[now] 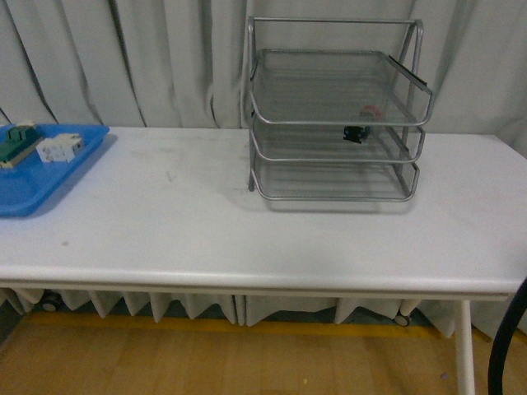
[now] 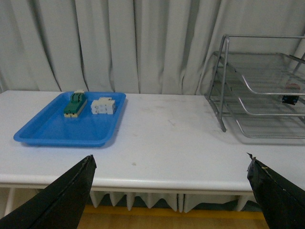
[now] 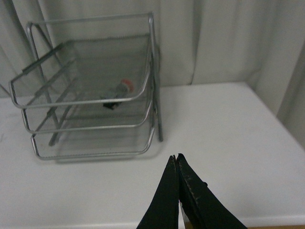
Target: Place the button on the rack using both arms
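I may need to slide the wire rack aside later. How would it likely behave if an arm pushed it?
The rack is open wire mesh on a thin tube frame, so probably light for its size and easy to slide on the smooth table. It stands tall, so a high push might tip it. The button lying loose in a tray could shift or roll.

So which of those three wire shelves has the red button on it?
The middle shelf of the rack. The button lies on its side there, towards the right end; the top and bottom shelves look empty.
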